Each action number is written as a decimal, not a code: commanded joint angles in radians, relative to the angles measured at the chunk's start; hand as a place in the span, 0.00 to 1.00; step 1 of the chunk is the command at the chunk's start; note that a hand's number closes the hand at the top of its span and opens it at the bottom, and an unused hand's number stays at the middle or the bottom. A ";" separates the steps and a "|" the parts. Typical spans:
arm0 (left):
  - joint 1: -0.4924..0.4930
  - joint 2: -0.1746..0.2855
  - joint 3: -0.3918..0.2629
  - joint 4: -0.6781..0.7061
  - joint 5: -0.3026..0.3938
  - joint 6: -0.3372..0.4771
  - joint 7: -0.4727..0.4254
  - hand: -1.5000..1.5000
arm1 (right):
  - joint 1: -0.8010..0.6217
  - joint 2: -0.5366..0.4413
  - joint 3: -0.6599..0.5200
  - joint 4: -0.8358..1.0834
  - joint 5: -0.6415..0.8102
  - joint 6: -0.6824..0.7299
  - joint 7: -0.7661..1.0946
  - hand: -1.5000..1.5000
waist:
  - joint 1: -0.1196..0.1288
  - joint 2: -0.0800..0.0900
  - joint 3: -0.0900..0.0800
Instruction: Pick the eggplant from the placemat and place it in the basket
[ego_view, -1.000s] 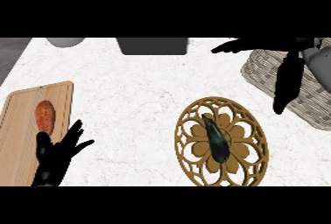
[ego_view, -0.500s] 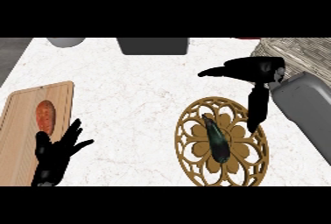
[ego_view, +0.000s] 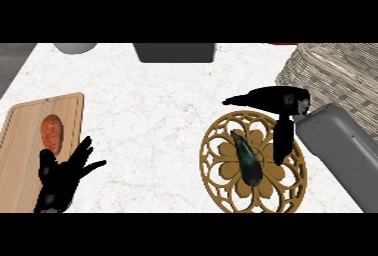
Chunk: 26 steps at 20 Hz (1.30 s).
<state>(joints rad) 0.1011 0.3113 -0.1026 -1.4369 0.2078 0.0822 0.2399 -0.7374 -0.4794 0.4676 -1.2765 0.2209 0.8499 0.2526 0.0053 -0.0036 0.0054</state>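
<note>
– One change since last entry?
– Right hand (ego_view: 280, 100) swung from over basket (ego_view: 332, 70) to placemat (ego_view: 210, 170); open, fingers pointing left, thumb down. Eggplant (ego_view: 247, 161) lies just left of the thumb, untouched: grasp pending. Left hand (ego_view: 63, 175) rests open, far left.

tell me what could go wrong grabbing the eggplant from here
The right hand is open, its fingers beyond the eggplant's far end, its thumb to the right; closing there might push it aside rather than grip it.
Fingers could catch the openwork placemat and drag it.
The wicker basket stands close by the forearm, so a low carry may clip its rim.
</note>
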 joint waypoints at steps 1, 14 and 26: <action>0.071 0.009 0.001 0.021 -0.031 -0.015 -0.020 0.50 | 0.013 0.028 -0.017 0.033 0.082 -0.029 -0.061 0.00 | 0.006 0.005 -0.005; 0.051 -0.032 0.018 0.028 -0.056 -0.026 0.010 0.50 | 0.069 0.071 -0.065 0.096 0.224 -0.052 -0.178 0.00 | 0.004 0.005 -0.005; -0.007 -0.041 0.057 0.055 -0.061 -0.042 0.042 0.50 | 0.136 0.131 0.012 0.119 0.379 -0.050 -0.185 0.00 | 0.002 0.005 -0.005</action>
<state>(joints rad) 0.1075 0.2681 -0.0507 -1.4277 0.1507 0.0494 0.2251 -0.5884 -0.3559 0.4842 -1.2107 0.5641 0.7918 0.1024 0.0046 -0.0051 0.0081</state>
